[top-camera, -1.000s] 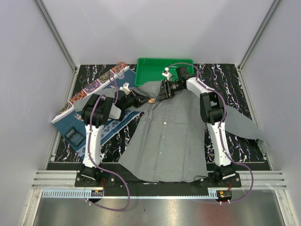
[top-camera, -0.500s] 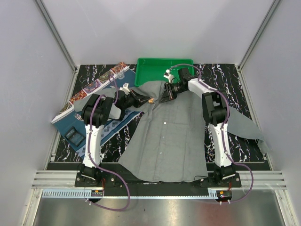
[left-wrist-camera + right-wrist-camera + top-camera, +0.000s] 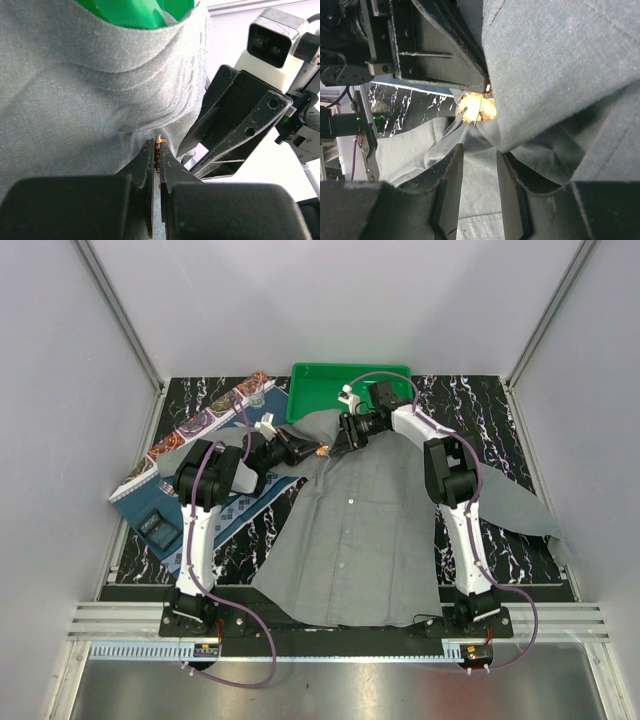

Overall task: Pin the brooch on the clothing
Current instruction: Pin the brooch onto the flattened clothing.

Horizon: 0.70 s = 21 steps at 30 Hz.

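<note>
Brooch [image 3: 476,107], clamped in the left gripper's [image 3: 157,150] shut jaws, meets the grey shirt [image 3: 360,530] near the table's far edge. The right gripper [image 3: 479,152], jaws partly apart, grips nothing. Loose cloth could yield, deflecting the pin. A green tray [image 3: 330,390] crowds behind; room lies nearward.
</note>
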Tool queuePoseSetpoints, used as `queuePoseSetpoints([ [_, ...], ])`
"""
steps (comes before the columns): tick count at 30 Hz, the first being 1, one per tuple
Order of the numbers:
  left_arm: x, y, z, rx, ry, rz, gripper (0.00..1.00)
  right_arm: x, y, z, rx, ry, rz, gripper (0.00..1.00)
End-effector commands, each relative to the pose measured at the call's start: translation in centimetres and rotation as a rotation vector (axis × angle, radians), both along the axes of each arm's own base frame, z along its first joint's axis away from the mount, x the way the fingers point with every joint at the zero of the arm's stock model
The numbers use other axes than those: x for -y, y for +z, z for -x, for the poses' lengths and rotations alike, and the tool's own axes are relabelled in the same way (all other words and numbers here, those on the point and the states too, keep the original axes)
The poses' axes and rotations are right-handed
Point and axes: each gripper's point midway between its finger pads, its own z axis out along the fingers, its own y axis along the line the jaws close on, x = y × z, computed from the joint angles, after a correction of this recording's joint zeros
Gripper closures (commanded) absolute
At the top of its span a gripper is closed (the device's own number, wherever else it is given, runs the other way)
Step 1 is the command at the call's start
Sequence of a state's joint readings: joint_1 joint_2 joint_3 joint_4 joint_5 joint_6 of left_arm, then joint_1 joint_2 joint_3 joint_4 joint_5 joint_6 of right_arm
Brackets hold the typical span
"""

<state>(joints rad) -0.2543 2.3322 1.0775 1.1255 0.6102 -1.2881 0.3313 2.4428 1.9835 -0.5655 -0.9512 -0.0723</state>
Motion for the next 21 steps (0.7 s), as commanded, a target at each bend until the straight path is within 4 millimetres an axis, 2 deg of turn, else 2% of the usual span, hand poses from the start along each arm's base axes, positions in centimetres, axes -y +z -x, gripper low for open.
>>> queuePoseSetpoints([
  [1,0.5,3.6,0.3,0.184,-0.036,0.046,1.00,-1.0,0.7,-1.0,0.018,-0.003,-0.024,0.62],
  [5,0.5,3.5,0.4,0.186,-0.038,0.036,1.00,-1.1,1.6,-1.3,-0.022,-0.018,-0.066,0.62],
  [9,0.4,3.2,0.5,0.187,-0.041,0.010,1.00,-0.8,3.0,-1.1,-0.019,-0.002,-0.106,0.54],
  [15,0.5,4.1,0.3,0.237,-0.068,-0.045,1.00,-0.6,3.7,-0.1,-0.030,0.025,-0.135,0.44],
  [18,0.3,3.9,0.2,0.214,-0.073,-0.049,1.00,-0.6,3.9,-0.2,-0.028,0.027,-0.139,0.44],
  [21,0.0,4.2,-0.1,0.188,-0.046,-0.007,1.00,-0.4,3.4,-0.5,-0.018,0.005,-0.107,0.49],
])
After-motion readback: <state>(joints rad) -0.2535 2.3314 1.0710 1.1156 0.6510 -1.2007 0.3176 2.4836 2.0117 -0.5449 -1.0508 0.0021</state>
